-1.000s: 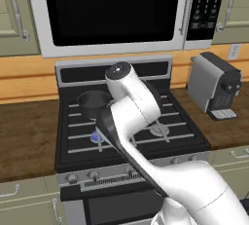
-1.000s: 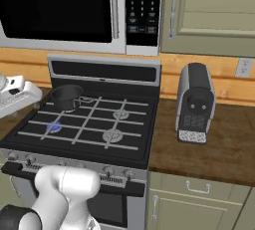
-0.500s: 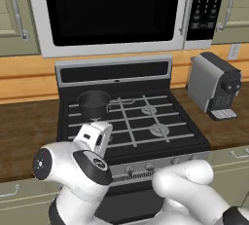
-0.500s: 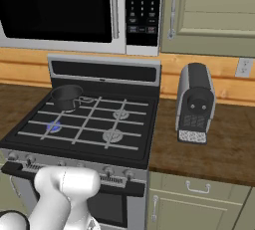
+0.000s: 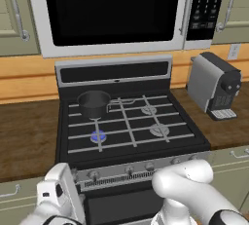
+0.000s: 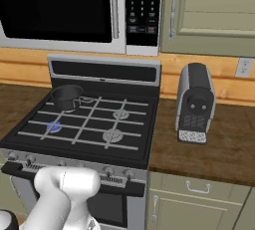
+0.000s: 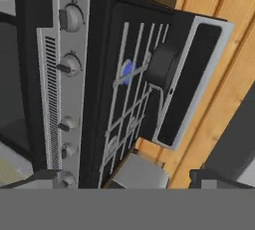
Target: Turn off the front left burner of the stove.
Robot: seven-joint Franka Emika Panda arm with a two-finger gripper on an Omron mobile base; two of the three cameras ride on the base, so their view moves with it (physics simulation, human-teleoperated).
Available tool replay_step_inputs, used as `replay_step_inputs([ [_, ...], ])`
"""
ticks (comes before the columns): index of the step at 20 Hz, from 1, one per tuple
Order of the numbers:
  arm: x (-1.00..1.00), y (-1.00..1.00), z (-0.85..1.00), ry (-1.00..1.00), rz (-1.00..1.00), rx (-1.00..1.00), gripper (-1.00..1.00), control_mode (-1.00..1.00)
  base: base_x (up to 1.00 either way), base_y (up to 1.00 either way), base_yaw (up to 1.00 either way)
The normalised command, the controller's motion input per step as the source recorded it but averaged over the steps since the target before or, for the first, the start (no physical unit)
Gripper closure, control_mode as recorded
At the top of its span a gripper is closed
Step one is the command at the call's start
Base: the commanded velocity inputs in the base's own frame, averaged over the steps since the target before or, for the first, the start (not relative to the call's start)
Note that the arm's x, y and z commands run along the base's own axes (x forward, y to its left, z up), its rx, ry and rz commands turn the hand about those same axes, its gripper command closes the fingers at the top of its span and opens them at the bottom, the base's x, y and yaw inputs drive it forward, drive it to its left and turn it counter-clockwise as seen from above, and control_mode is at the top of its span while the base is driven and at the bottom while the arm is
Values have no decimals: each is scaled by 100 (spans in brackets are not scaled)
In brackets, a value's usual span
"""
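Note:
The stove (image 5: 114, 71) has a black cooktop with pale grate bars and a silver front panel with a row of round knobs (image 5: 129, 170). Its front left burner (image 5: 98, 136) glows blue, as it does in the right base view (image 6: 54, 126) and the hand view (image 7: 128, 69). My hand (image 5: 57, 194) hangs low at the stove's front left corner, off the panel. The hand view is rolled on its side, with the knobs (image 7: 69, 65) in a column at the left. My gripper (image 7: 124, 183) is open, its tips wide apart, and holds nothing.
A dark grey saucepan (image 5: 94, 103) sits on the back left burner. A grey coffee machine (image 5: 214, 87) stands on the wooden counter right of the stove. A large microwave (image 5: 112, 9) hangs above. My white arm (image 6: 67, 189) crosses in front of the oven door.
The arm has swung off the cooktop and dropped down to the left. The hand now sits low before the stove's front left corner. The burner still glows blue.

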Motion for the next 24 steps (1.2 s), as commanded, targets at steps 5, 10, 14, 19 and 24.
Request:
replay_step_inputs([
  [5, 24, 14, -78, 0, 15, -7, -100, -100, 0, 0, 0],
  [10, 45, 14, -74, 0, 6, 0, -100, -100, 0, 0, 0],
  [14, 40, 19, -63, 0, 5, 0, -100, -100, 0, 0, 0],
  [19, 46, 19, -46, -4, 3, 0, -100, -100, 0, 0, 0],
  [24, 47, 18, -20, -6, 0, 0, -100, -100, 0, 0, 0],
])
